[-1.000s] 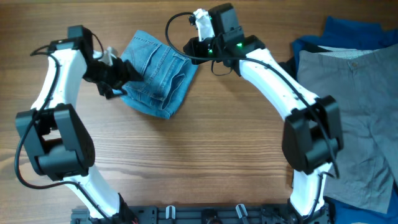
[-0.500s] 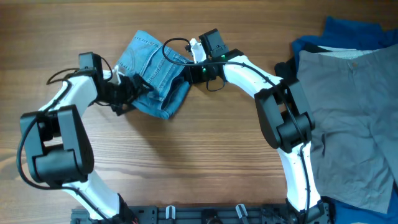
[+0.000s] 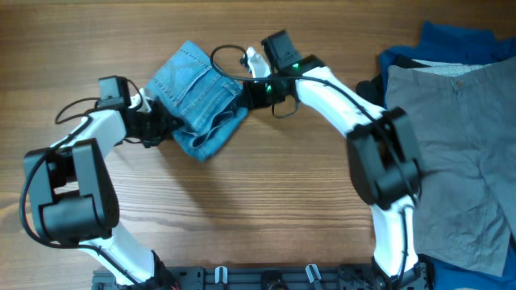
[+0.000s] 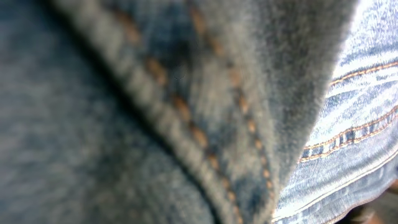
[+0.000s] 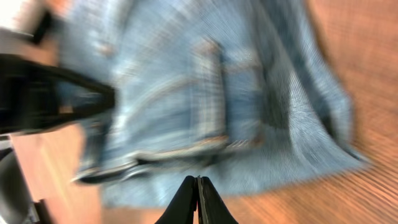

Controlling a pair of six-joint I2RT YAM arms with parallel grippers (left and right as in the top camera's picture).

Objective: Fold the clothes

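The clothes in play are light-blue denim jeans [image 3: 197, 101], folded into a thick bundle at the table's back left. My left gripper [image 3: 161, 125] is pushed into the bundle's left edge, where the fabric bunches around its narrow tip. It looks shut on the denim. Blurred denim [image 4: 186, 112] with an orange-stitched seam fills the left wrist view and hides the fingers. My right gripper [image 3: 251, 90] sits at the bundle's right edge. In the right wrist view its jaws [image 5: 198, 180] are pressed together, empty, just short of the jeans [image 5: 205, 106].
Grey trousers [image 3: 451, 145] lie spread at the right, over a dark-blue piece [image 3: 455, 40] and a black piece [image 3: 371, 87]. The left arm's dark body [image 5: 50, 99] shows beyond the jeans in the right wrist view. A mounting rail [image 3: 258, 278] runs along the front edge.
The left gripper went from spread wide at the bundle's edge to narrow inside the fabric. The bundle turned and shifted slightly left and forward. The right gripper came down to the bundle's right edge, staying shut.
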